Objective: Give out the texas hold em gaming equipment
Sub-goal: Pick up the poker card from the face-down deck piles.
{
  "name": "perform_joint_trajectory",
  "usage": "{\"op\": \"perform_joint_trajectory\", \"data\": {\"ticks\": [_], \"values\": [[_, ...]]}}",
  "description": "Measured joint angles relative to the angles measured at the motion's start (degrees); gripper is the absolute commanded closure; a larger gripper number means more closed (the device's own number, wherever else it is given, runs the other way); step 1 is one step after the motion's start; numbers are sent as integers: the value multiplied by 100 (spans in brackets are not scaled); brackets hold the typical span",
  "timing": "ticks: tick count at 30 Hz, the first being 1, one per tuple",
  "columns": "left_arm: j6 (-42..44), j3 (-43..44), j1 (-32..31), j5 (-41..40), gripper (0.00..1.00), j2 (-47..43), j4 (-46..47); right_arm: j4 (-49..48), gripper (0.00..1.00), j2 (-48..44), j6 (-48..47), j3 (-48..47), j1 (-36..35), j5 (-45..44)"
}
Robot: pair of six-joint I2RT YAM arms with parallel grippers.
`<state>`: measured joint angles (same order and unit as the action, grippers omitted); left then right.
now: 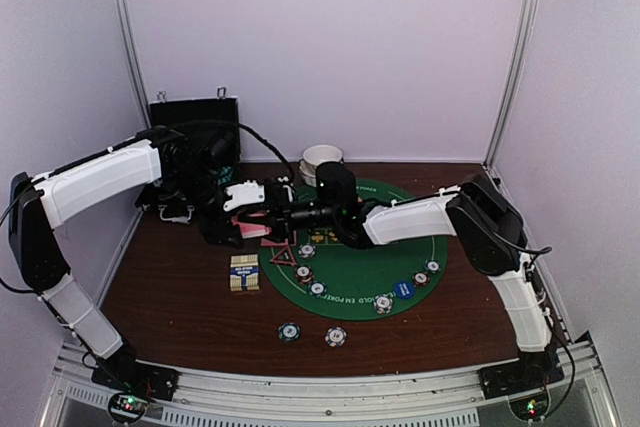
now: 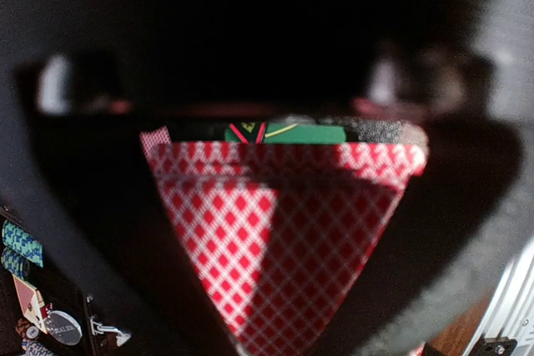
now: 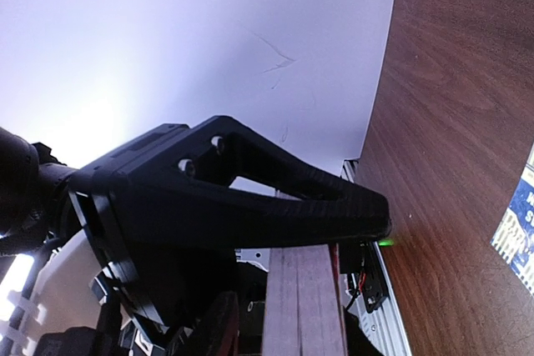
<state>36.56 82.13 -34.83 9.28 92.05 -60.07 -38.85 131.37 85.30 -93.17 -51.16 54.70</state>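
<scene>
At left rim of green mat [image 1: 440, 247], holding pink-backed cards [image 2: 284, 231] clamped in left gripper [image 1: 247, 219], free edge toward right gripper [image 1: 285, 217] just beside; can't tell whether that one grips.

Wooden table [image 1: 170, 297], round green mat [image 1: 350, 282], card box [image 1: 243, 273] just left of mat, dark chip [image 1: 289, 331] and pale chip [image 1: 335, 336] near mat's front edge, white bowl [image 1: 322, 160] behind mat.

Robot lab cell, white panels [image 1: 320, 47], aluminium frame [image 1: 516, 57]

The pink diamond-backed playing cards [image 2: 284, 239] hang raised at the green felt mat's [image 1: 352, 269] left rim. Two striped poker chips [image 1: 289, 331] lie flat beyond its near edge.
</scene>
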Motion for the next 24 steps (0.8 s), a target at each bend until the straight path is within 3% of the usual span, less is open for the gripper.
{"op": "perform_joint_trajectory", "data": {"ticks": [7, 10, 16, 24], "values": [[-11, 26, 0, 42, 28, 0, 0, -190, 95, 44, 343, 55, 7, 37], [-39, 26, 22, 151, 20, 0, 17, -387, 97, 44, 481, 133, 7, 42], [-44, -7, 66, 461, 18, -68, 74, -844, 99, 66, 756, 195, 2, 57], [-2, -26, 155, 739, 27, -114, 166, -986, 100, 68, 817, 201, 0, 59]]}}
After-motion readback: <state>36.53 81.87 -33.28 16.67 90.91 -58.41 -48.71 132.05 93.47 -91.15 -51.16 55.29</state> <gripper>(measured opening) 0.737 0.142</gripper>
